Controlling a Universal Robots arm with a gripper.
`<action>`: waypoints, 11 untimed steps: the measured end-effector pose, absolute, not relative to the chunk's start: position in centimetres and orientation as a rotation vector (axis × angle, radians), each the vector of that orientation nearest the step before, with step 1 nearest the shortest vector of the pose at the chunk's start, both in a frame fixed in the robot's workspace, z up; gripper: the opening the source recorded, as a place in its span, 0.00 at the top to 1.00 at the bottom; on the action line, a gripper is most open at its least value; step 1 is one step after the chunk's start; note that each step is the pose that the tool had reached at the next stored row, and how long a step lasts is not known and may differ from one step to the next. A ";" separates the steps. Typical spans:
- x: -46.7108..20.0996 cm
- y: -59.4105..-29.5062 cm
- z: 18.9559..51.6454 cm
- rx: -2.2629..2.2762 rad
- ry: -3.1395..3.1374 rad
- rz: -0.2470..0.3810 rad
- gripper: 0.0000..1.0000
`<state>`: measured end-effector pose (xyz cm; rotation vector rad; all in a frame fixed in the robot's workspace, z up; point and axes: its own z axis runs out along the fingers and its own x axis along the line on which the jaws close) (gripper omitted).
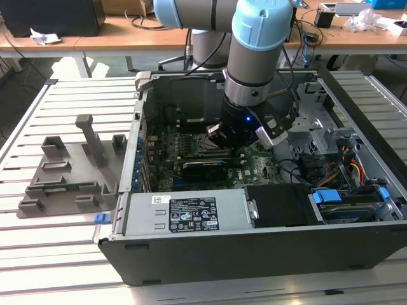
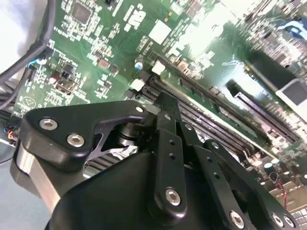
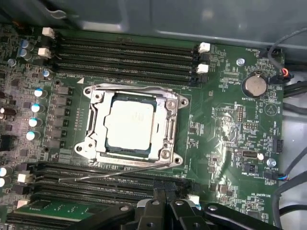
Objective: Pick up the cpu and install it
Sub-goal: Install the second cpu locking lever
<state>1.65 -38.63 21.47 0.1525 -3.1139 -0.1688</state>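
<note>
Already the cpu (image 3: 130,122) sits in its socket (image 3: 98,125); fingers (image 3: 164,197) closed together, holding nothing.

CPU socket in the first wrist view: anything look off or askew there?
The cpu lies flat and square inside the socket frame. One oddity: the thin wire lever lies loose, slanting across the memory slots beside the frame instead of tucked along it, so the socket looks unlatched. No damage visible.
</note>
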 end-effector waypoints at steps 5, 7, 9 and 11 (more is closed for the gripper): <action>1.6 -37.9 21.5 0.152 -3.114 -0.172 0.89; 1.4 -37.9 21.5 0.153 -3.113 -0.186 0.89; 0.7 -38.0 21.5 0.153 -3.112 -0.225 0.89; -0.3 -38.2 21.4 0.153 -3.112 -0.235 0.89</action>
